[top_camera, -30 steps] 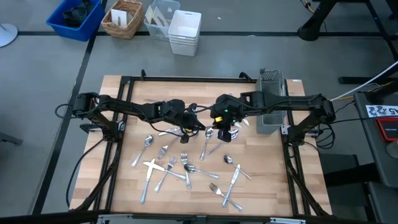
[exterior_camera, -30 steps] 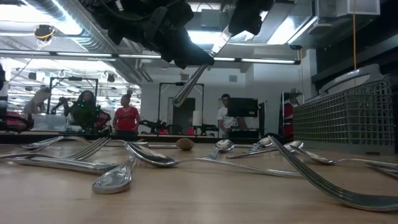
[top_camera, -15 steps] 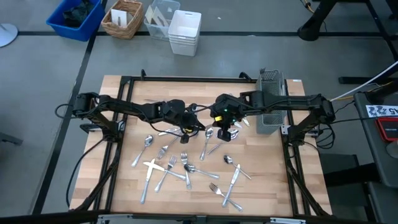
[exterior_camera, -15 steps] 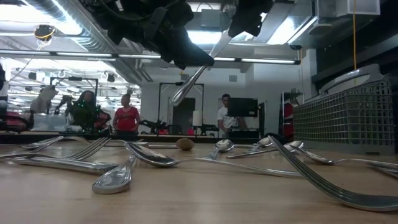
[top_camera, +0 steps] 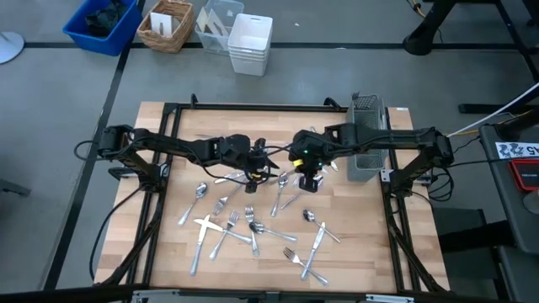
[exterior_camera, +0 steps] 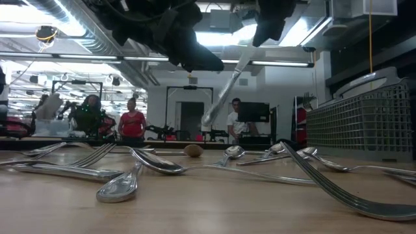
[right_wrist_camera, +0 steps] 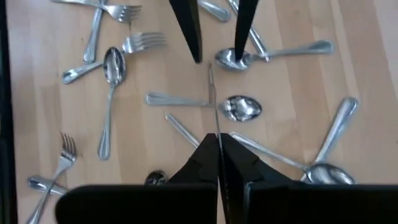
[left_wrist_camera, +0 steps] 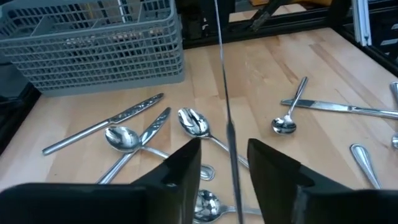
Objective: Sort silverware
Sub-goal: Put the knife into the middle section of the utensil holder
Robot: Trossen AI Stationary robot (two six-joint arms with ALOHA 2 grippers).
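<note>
Carrying one piece across to the basket looks like the step in hand. The wooden surface (top_camera: 168, 126) bears a grey wire basket (top_camera: 367, 135) at its far right corner, and both arms meet in the air over the middle of the surface. The right gripper (top_camera: 308, 178) has its jaws closed tight on a slim silver piece (exterior_camera: 227, 88), which hangs slanting down from it with its rounded end lowest; whether it is a knife or a spoon I cannot tell. The left gripper (top_camera: 257, 164) sits just beside it with its jaws parted. The piece runs edge-on through the gap between them and, as far as the left wrist view shows, neither finger pinches it. The next move, I judge, calls for the right arm to draw the piece clear of the left jaws, swing toward the far right corner and lower it upright into a compartment of the basket. The rest of the silverware (top_camera: 253, 227) lies scattered across the middle and near half of the surface, with several forks, spoons and knives crossing one another. Little stands in the way beyond the left jaws around the piece and the basket's rim.
</note>
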